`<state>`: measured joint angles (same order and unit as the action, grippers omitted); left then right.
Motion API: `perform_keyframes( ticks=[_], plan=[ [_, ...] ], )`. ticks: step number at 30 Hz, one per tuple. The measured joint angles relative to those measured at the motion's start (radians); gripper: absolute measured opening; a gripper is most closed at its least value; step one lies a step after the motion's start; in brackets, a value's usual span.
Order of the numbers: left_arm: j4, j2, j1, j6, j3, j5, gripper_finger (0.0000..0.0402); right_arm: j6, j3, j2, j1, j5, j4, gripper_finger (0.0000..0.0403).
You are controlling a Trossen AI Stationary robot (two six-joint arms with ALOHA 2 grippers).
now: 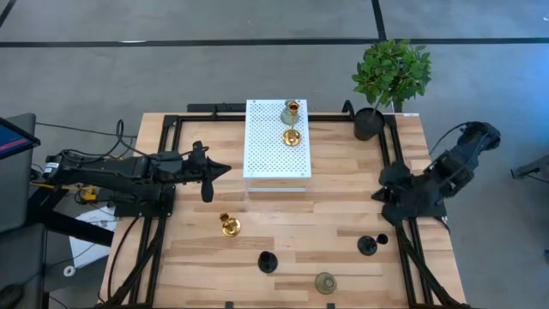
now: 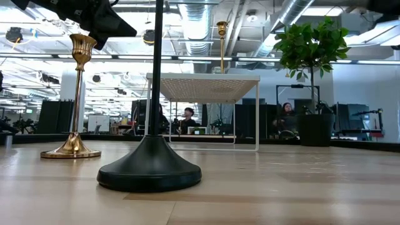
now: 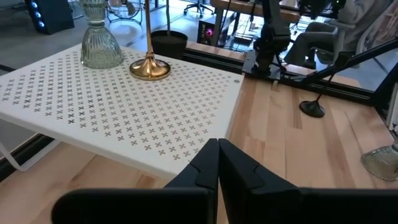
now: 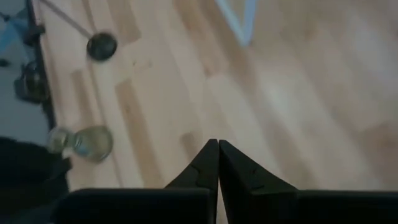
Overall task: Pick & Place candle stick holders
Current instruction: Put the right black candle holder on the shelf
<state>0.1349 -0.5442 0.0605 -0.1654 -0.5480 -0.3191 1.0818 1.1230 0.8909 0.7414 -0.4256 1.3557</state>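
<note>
My left gripper (image 3: 218, 163) is pinched fully closed, fingertips touching, holding nothing, hovering just off the left edge of the white perforated metal shelf (image 1: 262, 146) that stands on the pale wood-plank table (image 1: 300, 223). My right gripper (image 4: 218, 163) is the same deal, clamped together and empty, moving over the table's right side. On the shelf's far right corner sit two holders close together: a ribbed, dull grey-green glass candlestick holder (image 3: 99, 43) and a shiny gold one with a round flared base and thin stem (image 3: 149, 62). Down on the wood, a second polished gold holder (image 1: 229, 225) stands in front of my left arm, well clear of the shelf. A matte black holder with a wide domed base (image 1: 268, 262) is nearer the front edge, another black one (image 1: 368, 245) is over by my right arm, and a second grey-green glass holder (image 1: 325, 282) stands between them at the front. A leafy green plant in a black pot (image 1: 382, 94) fills the back right corner, just right of the shelf.
</note>
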Motion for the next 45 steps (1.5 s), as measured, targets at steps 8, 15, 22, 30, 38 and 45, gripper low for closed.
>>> perform_keyframes(
  ticks=[8, 15, 22, 30, 38, 45],
  plan=[
    [-0.001, 0.000, 0.000, 0.002, 0.000, 0.000, 0.0008, 0.210, -0.028, 0.016, 0.182, 0.092, -0.007, 0.0000],
    [-0.001, 0.000, 0.000, 0.003, 0.000, -0.001, 0.0008, 0.292, -0.028, 0.049, 0.235, 0.263, -0.032, 0.0001],
    [-0.001, 0.000, 0.000, 0.003, 0.000, -0.002, 0.0008, 0.386, -0.028, 0.095, 0.220, 0.306, 0.008, 0.0025],
    [-0.001, 0.000, 0.000, 0.003, 0.000, -0.002, 0.0008, 0.420, -0.028, 0.167, 0.168, 0.365, 0.001, 0.0130],
    [-0.001, 0.000, 0.000, 0.003, 0.000, -0.002, 0.0008, 0.392, -0.028, 0.246, 0.134, 0.403, -0.035, 0.0204],
    [-0.001, 0.000, 0.000, 0.003, 0.000, -0.002, 0.0008, 0.365, -0.028, 0.309, 0.125, 0.403, -0.054, 0.0193]
  ],
)
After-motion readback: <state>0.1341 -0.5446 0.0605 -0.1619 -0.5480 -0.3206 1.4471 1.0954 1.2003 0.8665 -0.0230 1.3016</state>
